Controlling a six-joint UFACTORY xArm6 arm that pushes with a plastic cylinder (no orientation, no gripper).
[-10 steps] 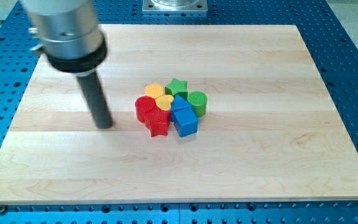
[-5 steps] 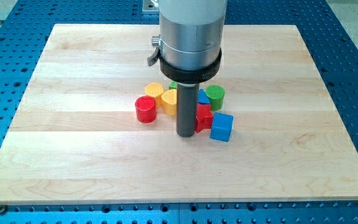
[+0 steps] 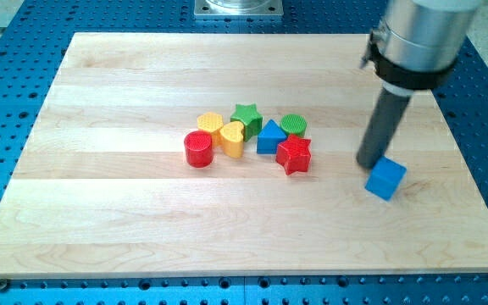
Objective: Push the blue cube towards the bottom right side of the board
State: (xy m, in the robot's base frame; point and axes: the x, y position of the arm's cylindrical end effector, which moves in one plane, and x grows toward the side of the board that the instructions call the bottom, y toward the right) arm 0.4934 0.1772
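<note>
The blue cube (image 3: 385,179) lies on the wooden board (image 3: 142,212) at the view's right, below the middle. My tip (image 3: 368,163) stands just to the upper left of the cube, touching or nearly touching it. The rod rises from there to the arm's grey cylinder at the view's top right.
A cluster of blocks sits at the board's middle: a red cylinder (image 3: 198,149), a yellow hexagon (image 3: 211,126), a yellow heart (image 3: 232,139), a green star (image 3: 246,115), a blue triangle (image 3: 270,136), a green cylinder (image 3: 294,126) and a red star (image 3: 294,155).
My tip swept from the board's left through the cluster to the right. The blue cube moved right and down, away from the cluster. The red star and blue triangle shifted right.
</note>
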